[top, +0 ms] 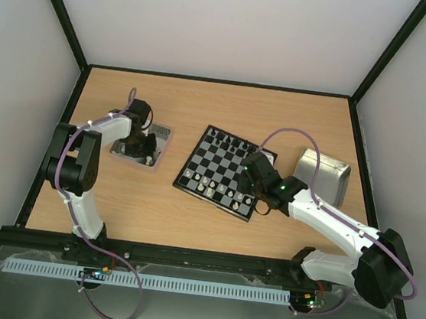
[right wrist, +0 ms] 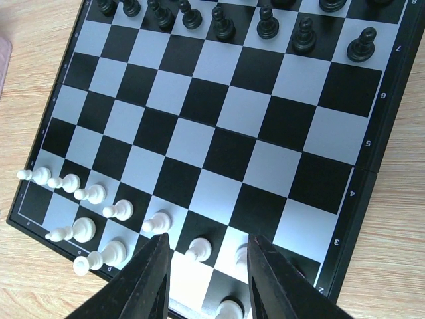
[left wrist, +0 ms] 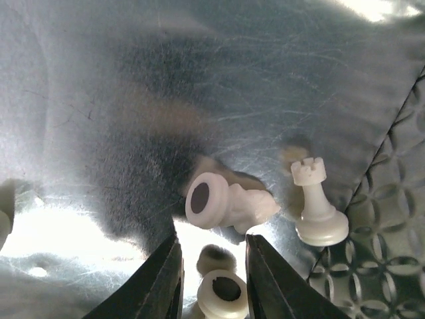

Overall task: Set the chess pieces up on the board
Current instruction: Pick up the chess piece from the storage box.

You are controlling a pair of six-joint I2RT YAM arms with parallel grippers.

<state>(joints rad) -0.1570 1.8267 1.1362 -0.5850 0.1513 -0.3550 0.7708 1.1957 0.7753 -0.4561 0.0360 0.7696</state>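
The left metal tray (top: 162, 132) sits near the table's (top: 115, 210) left edge, and the left end effector (top: 139, 149) reaches down into it. In the left wrist view, four cream-white chess pieces lie on the tray's scratched floor. A knight (left wrist: 229, 203) lies on its side with its round base facing the camera. A rook (left wrist: 319, 206) lies on its side just right of it, close to the tray wall. A third piece (left wrist: 222, 292), seen base-on, lies between the narrowly set fingers (left wrist: 159, 286). I cannot tell whether they actually clamp it. The right metal tray (top: 326, 176) sits near the table's right edge, and what it holds cannot be made out from above.

The board (top: 220, 164) lies skewed at mid-table between the trays, apart from both. Rank numbers are printed along its black border, with 7, 6, 4 and 3 readable in the right wrist view. The letters on the adjoining edge are too small to read.

The black pieces (right wrist: 265, 26) fill the far rows. The white pawns (right wrist: 119, 211) stand in a line near the closer edge, with a few white pieces (right wrist: 106, 252) behind them. The middle ranks are bare squares. The right end effector (right wrist: 207, 242) hovers over the white side with its jaws apart, gripping nothing. One pawn (right wrist: 199, 249) stands below the gap.
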